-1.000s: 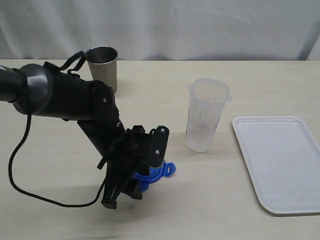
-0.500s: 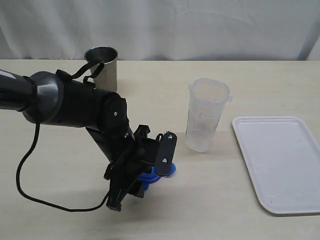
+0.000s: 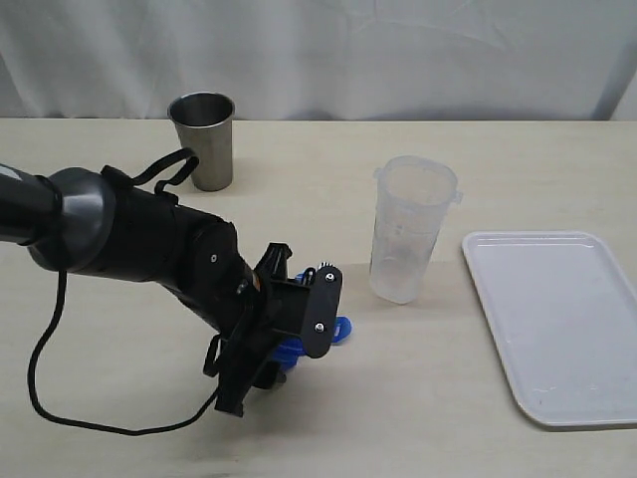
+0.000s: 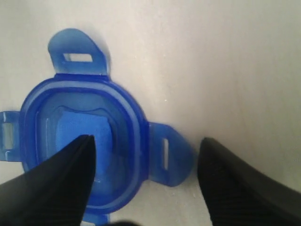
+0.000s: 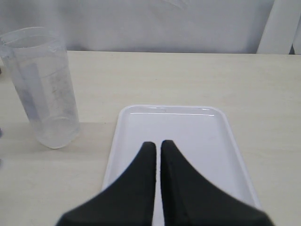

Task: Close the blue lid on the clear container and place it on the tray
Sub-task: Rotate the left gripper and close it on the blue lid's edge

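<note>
Reaching low over the table, the robot's left gripper was poised at the blue lid, and no part of the task was finished. The lid lay flat on the tabletop, a rounded square with snap tabs sticking out from its sides. The gripper's two dark fingers stood apart. One hung over the lid's hollow centre and the other over bare table just past a side tab, so one edge of the lid sat between them. They were not clamped on it, and whether either finger touched the plastic could not be told.

The clear container stood upright on its own near the middle of the table, apart from the lid and near the tray, with its mouth uncovered. Through its cloudy walls nothing showed inside. The white tray lay flat at the right side of the table with nothing on it. A grey steel cup stood upright at the back of the table, too far off for its contents to be judged.

The right gripper had its fingers pressed together, holding nothing, with the tray in front of it.

By my reading, everything remained: grasping the lid, carrying it to the container, seating and snapping it shut, then moving the closed container onto the tray.
</note>
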Robot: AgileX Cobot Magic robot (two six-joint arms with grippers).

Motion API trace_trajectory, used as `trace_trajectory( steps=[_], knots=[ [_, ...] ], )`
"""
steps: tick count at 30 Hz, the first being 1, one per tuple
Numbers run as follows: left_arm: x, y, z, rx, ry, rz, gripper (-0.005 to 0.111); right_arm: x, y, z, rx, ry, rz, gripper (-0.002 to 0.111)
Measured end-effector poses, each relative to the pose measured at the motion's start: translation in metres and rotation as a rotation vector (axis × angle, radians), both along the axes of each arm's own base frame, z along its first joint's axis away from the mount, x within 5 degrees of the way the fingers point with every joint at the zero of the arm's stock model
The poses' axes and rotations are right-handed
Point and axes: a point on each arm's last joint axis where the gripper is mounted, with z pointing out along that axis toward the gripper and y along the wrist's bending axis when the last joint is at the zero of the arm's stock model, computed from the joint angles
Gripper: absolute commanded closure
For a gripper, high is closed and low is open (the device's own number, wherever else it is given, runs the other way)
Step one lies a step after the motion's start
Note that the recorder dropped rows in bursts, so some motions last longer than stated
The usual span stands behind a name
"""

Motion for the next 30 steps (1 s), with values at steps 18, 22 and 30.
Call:
trace_trajectory(
  steps=[18, 22, 30],
  knots=[
    [0.0012, 0.0002, -0.0049, 0.013, -0.006, -0.011, 0.05, 0.0, 0.0, 0.0, 0.0, 0.0, 0.0, 0.104],
    [0.0012, 0.0002, -0.0055, 0.013, -0.005, -0.011, 0.07, 0.0, 0.0, 0.0, 0.0, 0.0, 0.0, 0.104],
    [0.0031, -0.0004, -0.0072, 0.009, -0.022, -0.008, 0.097, 0.0, 0.0, 0.0, 0.0, 0.0, 0.0, 0.104]
  ],
)
